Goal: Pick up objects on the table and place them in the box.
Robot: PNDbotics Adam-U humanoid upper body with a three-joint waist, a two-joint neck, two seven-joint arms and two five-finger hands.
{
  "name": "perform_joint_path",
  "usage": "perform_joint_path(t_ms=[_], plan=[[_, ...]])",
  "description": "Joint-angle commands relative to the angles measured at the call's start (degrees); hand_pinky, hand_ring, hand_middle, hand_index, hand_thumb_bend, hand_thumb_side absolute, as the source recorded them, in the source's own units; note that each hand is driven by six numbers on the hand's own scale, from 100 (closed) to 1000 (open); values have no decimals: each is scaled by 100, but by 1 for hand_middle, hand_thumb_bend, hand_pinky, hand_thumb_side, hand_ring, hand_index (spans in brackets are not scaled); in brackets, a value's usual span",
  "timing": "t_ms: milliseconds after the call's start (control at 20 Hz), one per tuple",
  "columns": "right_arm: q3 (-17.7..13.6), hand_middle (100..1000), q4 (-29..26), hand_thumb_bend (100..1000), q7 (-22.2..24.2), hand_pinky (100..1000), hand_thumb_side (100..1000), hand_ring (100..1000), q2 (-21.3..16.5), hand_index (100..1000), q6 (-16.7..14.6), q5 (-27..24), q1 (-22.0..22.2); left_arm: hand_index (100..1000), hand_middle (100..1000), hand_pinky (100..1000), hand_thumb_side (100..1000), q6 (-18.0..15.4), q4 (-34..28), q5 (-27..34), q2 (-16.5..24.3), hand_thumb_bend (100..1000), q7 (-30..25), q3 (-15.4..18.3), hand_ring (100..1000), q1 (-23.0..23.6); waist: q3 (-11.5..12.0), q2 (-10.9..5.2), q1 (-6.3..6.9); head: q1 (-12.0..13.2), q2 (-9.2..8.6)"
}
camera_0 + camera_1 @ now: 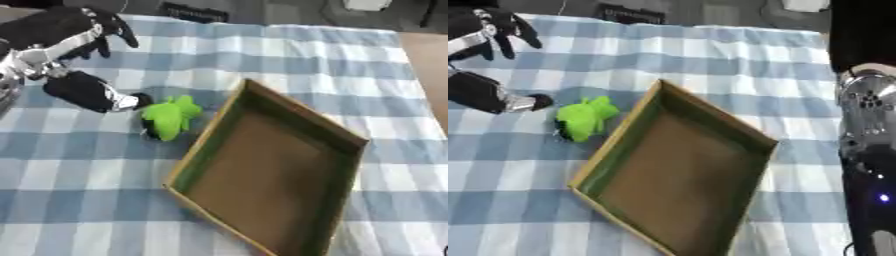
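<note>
Box flanks green toy, near left hand's thumb.

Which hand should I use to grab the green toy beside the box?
Left, most likely. The left hand is open right beside the green toy, which lies just left of the box. The right arm shows, at the far right edge beyond the box.

We see a bright green toy, a brown box, a blue-and-white checked tabletop, and our black-and-silver hand.
</note>
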Motion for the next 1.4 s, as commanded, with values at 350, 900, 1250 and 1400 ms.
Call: perform_joint_path(t_ms=[350, 900, 1250, 1400], plan=[[-27, 407, -75, 100, -82, 470, 751, 433, -29, 616, -39, -52, -115, 822, 835, 525, 530, 298, -30, -341, 9, 496, -828, -140, 649, -41, -30, -78, 43, -14, -3], [-27, 407, -75, 100, -63, 470, 751, 433, -5, 616, -23, -55, -130, 810, 827, 598, 517, 461, 290, -967, -243, 542, -2158, -435, 687, 89, -53, -67, 23, -6, -3], [-25, 407, -75, 100, -63, 470, 750, 432, 11, 615, -26, -70, -160, 876, 929, 741, 571, 533, 883, -977, -328, 494, -2170, -788, 799, 250, -85, -51, 26, 24, -3], [-24, 407, -75, 100, -57, 470, 750, 432, 18, 615, -27, -73, -167, 886, 940, 779, 566, 422, 950, -1013, -354, 508, -2171, -857, 814, 239, -95, -46, 21, 15, -3]])
